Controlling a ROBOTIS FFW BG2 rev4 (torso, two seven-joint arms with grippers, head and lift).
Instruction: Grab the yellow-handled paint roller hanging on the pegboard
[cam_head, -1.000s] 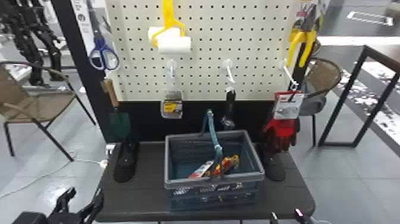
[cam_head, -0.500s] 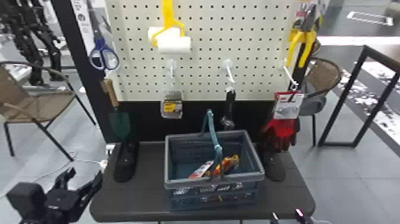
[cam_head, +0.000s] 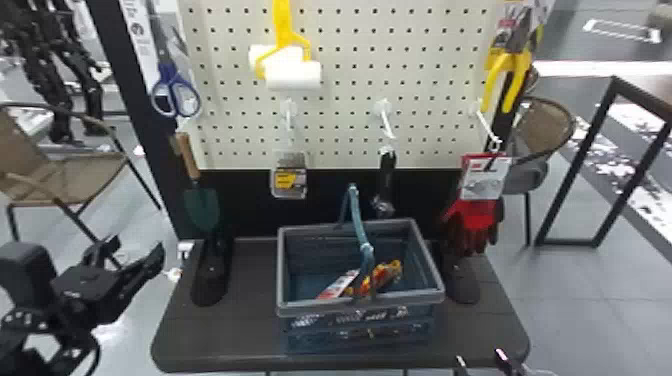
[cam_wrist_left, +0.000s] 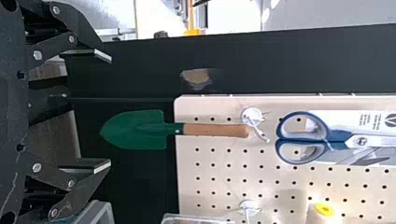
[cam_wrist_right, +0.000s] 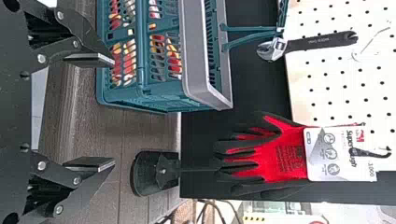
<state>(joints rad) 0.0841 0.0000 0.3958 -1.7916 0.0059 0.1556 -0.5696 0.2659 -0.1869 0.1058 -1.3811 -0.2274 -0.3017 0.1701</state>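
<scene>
Paint roller (cam_head: 285, 54): hangs high on the pegboard (cam_head: 345, 105), left of the board's middle; its yellow handle (cam_head: 283, 22) runs up to the top edge of the head view, its white rolls below; we cannot make out the hook that bears it.

Left claw (cam_head: 135, 247): fingers spread apart, nothing between them; we find it low and to the left of the desk (cam_head: 225, 340), well apart from the roller; we judge the step in hand to be the approach, the grasp not yet made.

Right claw (cam_wrist_right: 113, 112): fingers likewise apart and empty; we place it low by the desk's front, near the basket (cam_head: 360, 307).

Trowel (cam_head: 201, 205) and scissors (cam_head: 172, 80): both hang on the left side of the board, between the left claw and its goal; we should expect a careless sweep to knock either one.

Yellow handle: our likely target; the next move calls for the left claw to rise, shift rightward and face the board, then set its fingers astride the handle before closing; a lift clear of the support would follow.
</scene>
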